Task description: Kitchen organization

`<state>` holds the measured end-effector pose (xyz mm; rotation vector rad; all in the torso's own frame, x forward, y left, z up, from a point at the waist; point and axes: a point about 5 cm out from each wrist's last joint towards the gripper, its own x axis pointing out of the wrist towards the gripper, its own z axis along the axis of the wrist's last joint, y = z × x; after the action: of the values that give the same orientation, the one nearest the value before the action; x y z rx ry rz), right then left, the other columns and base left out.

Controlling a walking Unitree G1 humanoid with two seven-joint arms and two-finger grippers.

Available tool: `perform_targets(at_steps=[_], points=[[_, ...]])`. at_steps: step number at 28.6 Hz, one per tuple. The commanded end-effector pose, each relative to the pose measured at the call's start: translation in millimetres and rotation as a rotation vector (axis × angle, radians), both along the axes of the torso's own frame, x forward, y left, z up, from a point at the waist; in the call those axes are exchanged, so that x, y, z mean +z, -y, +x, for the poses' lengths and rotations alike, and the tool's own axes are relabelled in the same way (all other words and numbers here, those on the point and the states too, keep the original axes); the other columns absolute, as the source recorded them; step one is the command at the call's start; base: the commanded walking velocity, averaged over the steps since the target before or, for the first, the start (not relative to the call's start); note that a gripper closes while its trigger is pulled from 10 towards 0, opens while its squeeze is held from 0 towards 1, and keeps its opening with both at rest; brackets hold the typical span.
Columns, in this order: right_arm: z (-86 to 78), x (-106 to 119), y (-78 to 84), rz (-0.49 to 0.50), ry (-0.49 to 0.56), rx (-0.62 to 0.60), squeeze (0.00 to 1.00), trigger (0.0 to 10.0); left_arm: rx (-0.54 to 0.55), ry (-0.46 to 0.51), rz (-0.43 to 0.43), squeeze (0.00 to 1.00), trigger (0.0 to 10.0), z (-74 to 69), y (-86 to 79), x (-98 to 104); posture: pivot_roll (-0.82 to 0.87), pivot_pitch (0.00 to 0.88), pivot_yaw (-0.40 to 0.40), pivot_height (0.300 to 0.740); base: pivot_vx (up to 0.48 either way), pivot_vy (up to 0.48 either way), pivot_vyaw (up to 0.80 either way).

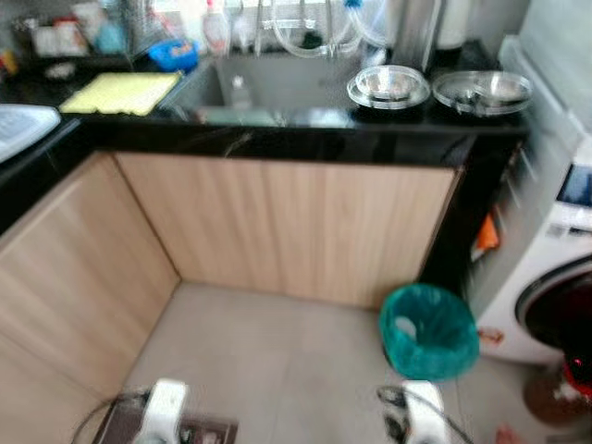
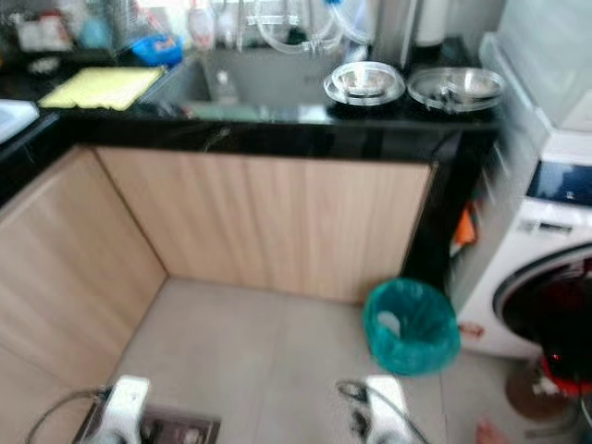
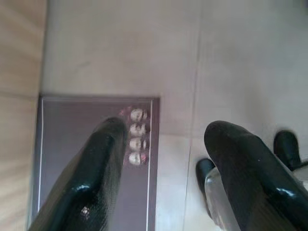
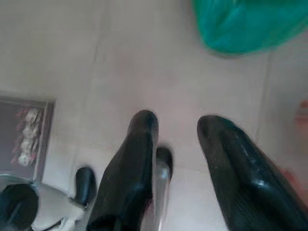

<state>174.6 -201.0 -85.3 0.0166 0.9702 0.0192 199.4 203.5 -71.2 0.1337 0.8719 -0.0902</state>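
Black fingers of the left gripper (image 3: 159, 168) hang apart over pale floor tile and a dark mat (image 3: 62, 154), jaws open and empty; the right gripper (image 4: 178, 163) likewise hangs parted and empty near the green-lined bin (image 1: 428, 330). Both arms look idle, probably lowered while walking. Across the floor, two steel bowls (image 1: 388, 87) sit on the black countertop (image 1: 305, 139) beside the sink (image 1: 250, 88), likely left to dry. No label or writing is legible.

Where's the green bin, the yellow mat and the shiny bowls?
green bin (image 1: 428, 331), left eye view, on its liner's rim.
yellow mat (image 1: 122, 92), left eye view, its middle.
shiny bowls (image 1: 389, 85), left eye view, inside the left one.
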Motion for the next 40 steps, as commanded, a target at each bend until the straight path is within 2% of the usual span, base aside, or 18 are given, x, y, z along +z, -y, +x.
perform_targets(at_steps=[1,7,26,28,40], points=[[19.9,7.1,-24.5,0.057,0.067,0.047,0.0,10.0,0.01,-0.011,0.031,0.0,10.0,-4.0,-12.7,0.2,-0.02,0.0,0.067,0.74,0.352,0.0,0.0],[22.5,8.4,-25.6,0.06,0.078,0.047,0.0,10.0,0.005,-0.014,0.03,0.0,10.0,-4.4,-11.2,-0.3,-0.02,0.0,0.068,0.74,0.351,0.0,0.0],[14.9,3.9,-29.9,0.074,0.044,0.056,0.0,10.0,-0.003,-0.016,0.027,0.0,10.0,-4.2,-10.1,-0.4,-0.02,0.0,0.071,0.74,0.352,0.0,0.0],[14.1,3.4,-30.9,0.078,0.04,0.058,0.0,10.0,-0.003,-0.016,0.026,0.0,10.0,-4.4,-10.3,-0.5,-0.02,0.0,0.07,0.74,0.352,0.0,-0.8],[15.6,4.3,-31.0,0.08,0.051,0.049,0.0,10.0,-0.014,-0.025,0.024,0.0,10.0,-6.5,-10.5,-1.5,-0.01,0.0,0.073,0.74,0.352,0.0,0.0]])
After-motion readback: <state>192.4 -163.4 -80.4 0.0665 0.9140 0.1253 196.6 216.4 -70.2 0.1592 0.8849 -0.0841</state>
